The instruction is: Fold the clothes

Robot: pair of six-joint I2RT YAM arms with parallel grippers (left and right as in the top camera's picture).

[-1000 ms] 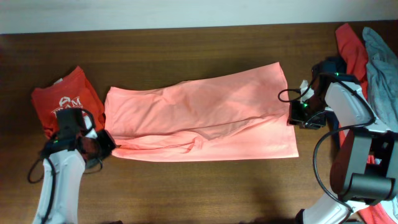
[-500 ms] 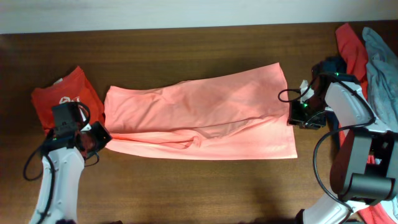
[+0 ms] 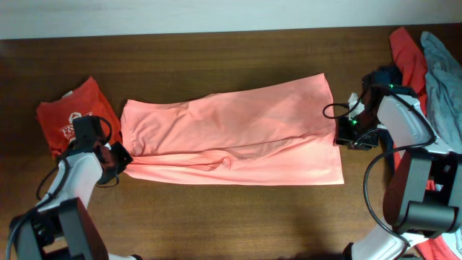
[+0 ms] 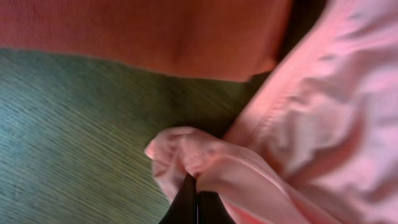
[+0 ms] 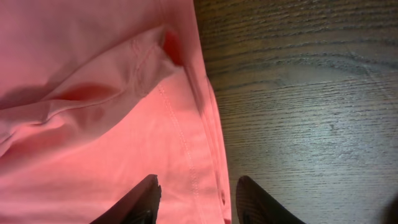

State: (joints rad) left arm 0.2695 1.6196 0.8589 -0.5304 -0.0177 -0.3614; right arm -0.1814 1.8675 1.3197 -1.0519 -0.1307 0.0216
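Note:
A plain salmon-pink shirt (image 3: 238,137) lies spread across the middle of the table, folded lengthwise. My left gripper (image 3: 124,160) is shut on the shirt's near-left corner; in the left wrist view the dark fingers (image 4: 186,205) pinch a bunched fold of pink fabric (image 4: 186,149) just above the wood. My right gripper (image 3: 339,133) is open at the shirt's right edge; in the right wrist view its fingers (image 5: 140,202) straddle the hem (image 5: 205,155), one over the fabric, one over bare wood. A folded red shirt with a white logo (image 3: 72,119) lies at the far left.
A heap of clothes, coral-red (image 3: 408,58), grey-blue (image 3: 444,72) and navy (image 3: 382,76), sits at the right edge behind my right arm. The red shirt's edge (image 4: 155,37) lies close to my left gripper. Bare wood (image 3: 231,217) runs along the front.
My left gripper moved away from me, dragging the shirt's near-left corner with it. The right arm has not moved.

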